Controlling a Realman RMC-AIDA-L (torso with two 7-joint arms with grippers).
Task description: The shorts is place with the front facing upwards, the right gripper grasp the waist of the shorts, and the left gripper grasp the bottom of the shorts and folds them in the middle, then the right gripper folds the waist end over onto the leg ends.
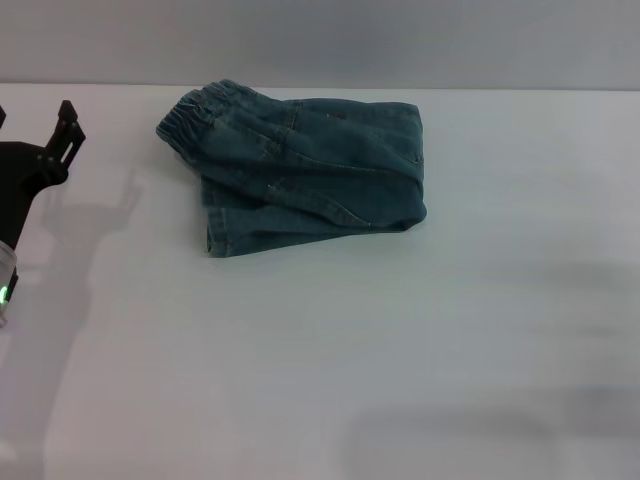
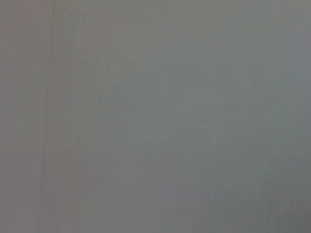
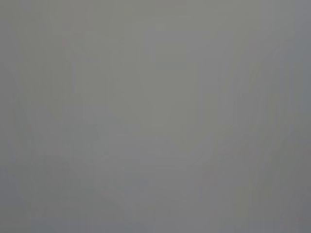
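The white table (image 1: 320,380) fills the head view, and the shorts (image 1: 300,170) lie on its far middle part, already folded into a compact bundle with the ruffled waist on the left. The top layer looks loose, so it may slide open if something brushes it. The left gripper (image 1: 55,135) hangs well left of the shorts, grasping nothing; its fingers are apart. The right gripper is not visible.

No readable text or markings anywhere
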